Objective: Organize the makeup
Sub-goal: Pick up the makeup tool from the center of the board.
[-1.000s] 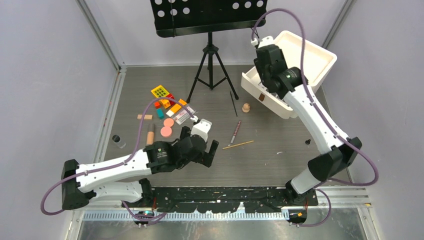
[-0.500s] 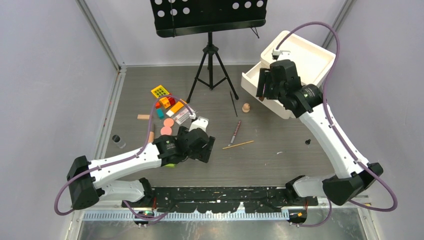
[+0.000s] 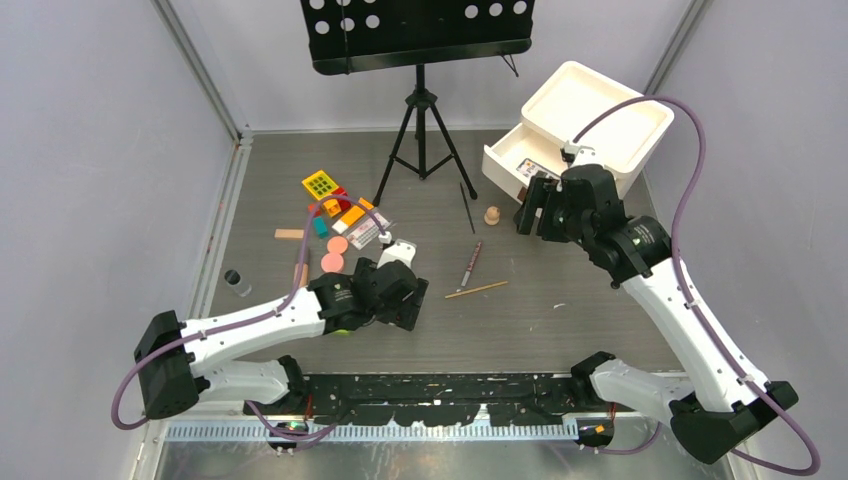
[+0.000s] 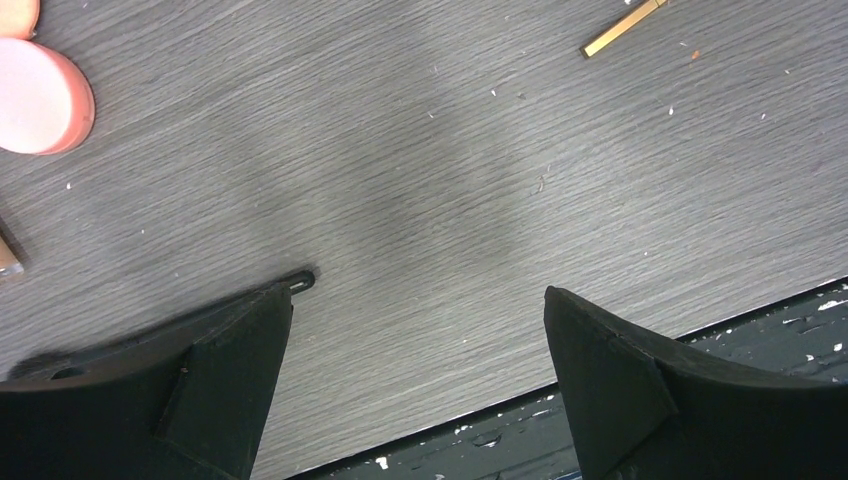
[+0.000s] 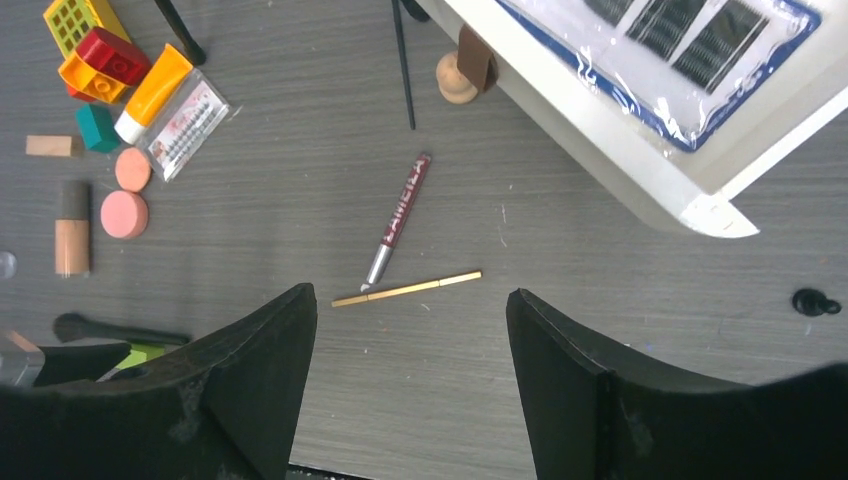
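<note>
Top: we look steeply down, far | left wrist: close over table (image 4: 450, 150) | right wrist: higher | all share gold pencil (image 5: 406, 289)

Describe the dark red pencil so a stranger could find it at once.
Start at the white drawer box at the far right of the table, then move toward the middle, in front of the black tripod. The dark red pencil lies there, just beyond a thin gold stick; only it has a silver tip and lettering along its barrel.
</note>
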